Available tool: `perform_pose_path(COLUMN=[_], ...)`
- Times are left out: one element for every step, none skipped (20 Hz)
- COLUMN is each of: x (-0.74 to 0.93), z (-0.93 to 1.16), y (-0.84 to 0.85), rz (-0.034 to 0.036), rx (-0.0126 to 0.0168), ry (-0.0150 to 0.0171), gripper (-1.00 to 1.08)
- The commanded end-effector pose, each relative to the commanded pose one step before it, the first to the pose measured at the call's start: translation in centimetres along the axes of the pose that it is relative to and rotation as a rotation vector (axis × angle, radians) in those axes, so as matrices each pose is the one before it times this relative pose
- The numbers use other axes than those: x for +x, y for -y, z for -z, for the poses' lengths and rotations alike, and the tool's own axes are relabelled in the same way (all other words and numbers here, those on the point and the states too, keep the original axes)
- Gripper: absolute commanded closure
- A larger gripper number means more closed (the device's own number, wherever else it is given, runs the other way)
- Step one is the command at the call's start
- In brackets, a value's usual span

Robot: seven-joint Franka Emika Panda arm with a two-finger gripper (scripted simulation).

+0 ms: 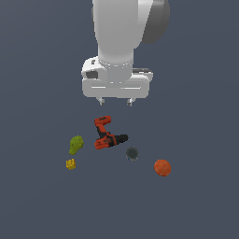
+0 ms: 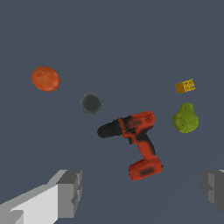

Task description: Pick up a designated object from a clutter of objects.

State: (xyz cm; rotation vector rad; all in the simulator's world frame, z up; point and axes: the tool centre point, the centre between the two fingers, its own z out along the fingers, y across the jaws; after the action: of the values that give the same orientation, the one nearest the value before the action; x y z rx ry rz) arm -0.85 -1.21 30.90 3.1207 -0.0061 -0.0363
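The designated object, a tiny yellow studded brick (image 1: 71,164) (image 2: 185,86), lies on the floor at the exterior view's left, just below the yellow-green lump (image 1: 76,144) (image 2: 185,118). A red-and-black power drill (image 1: 105,134) (image 2: 135,140) lies in the middle of the clutter, with a dark grey disc (image 1: 132,153) (image 2: 91,103) and an orange ball (image 1: 162,167) (image 2: 45,78) toward the exterior view's right. My gripper (image 1: 115,101) (image 2: 142,192) hangs open high above the drill, holding nothing, its fingers (image 2: 70,192) wide apart.
All objects rest on a flat dark grey-blue floor (image 1: 196,205). The brick sits apart from the drill, with only the lump near it.
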Motion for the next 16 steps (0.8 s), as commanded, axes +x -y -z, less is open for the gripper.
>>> perform_pose_path(x=[0.0, -0.006, -0.018, -0.031, -0.046, -0.067, -0.082, -0.079, -0.073, -0.065, -0.047, -0.014, 0.022, 0.059, 0.097, 0.133], z=[0.0, 0.013, 0.038, 0.064, 0.092, 0.123, 0.137, 0.12, 0.1, 0.077, 0.046, 0.007, -0.024, -0.051, -0.072, -0.095], y=[-0.001, -0.064, -0.176, -0.297, -0.415, -0.533, -0.553, -0.436, -0.316, -0.198, -0.074, 0.018, 0.066, 0.031, -0.018, -0.072], rz=[0.0, -0.00138, -0.00377, -0.00639, -0.00904, -0.01179, -0.0126, -0.01036, -0.00798, -0.00551, -0.00267, 0.0, 0.00182, 0.00218, 0.00227, 0.00226], rx=[0.0, -0.00004, -0.00005, -0.00009, -0.00013, -0.00016, -0.00018, -0.00016, -0.00014, -0.00013, -0.0001, 0.0, 0.00001, 0.00014, 0.00025, 0.00034], ry=[0.0, 0.00008, 0.00024, 0.00041, 0.00058, 0.00075, 0.00081, 0.00066, 0.00051, 0.00035, 0.00016, 0.0, -0.00012, -0.00013, -0.00012, -0.00011], gripper=[-0.92, -0.92, -0.92, -0.92, -0.92, -0.92, -0.92, -0.92, -0.92, -0.92, -0.92, -0.92, -0.92, -0.92, -0.92, -0.92])
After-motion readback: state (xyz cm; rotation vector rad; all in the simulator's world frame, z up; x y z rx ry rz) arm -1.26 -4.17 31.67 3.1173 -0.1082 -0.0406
